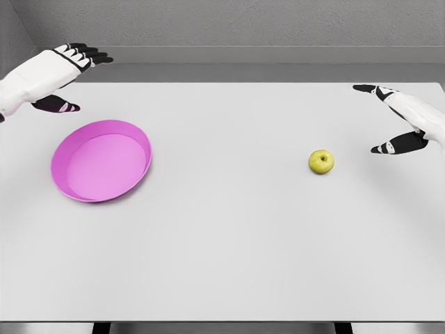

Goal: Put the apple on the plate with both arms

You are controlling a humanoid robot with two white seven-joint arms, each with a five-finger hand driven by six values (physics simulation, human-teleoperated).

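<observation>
A small yellow-green apple [321,161] sits on the white table at the right of centre. An empty pink plate [133,138] lies on the left side. My right hand [379,118] hovers just right of the apple, fingers spread, thumb low and fingers high, holding nothing. My left hand [75,78] floats above the far left of the table, behind the plate, fingers stretched out and empty.
The white table [229,236] spreads wide in front, with its front edge near the bottom of the view. A grey wall runs behind the far edge.
</observation>
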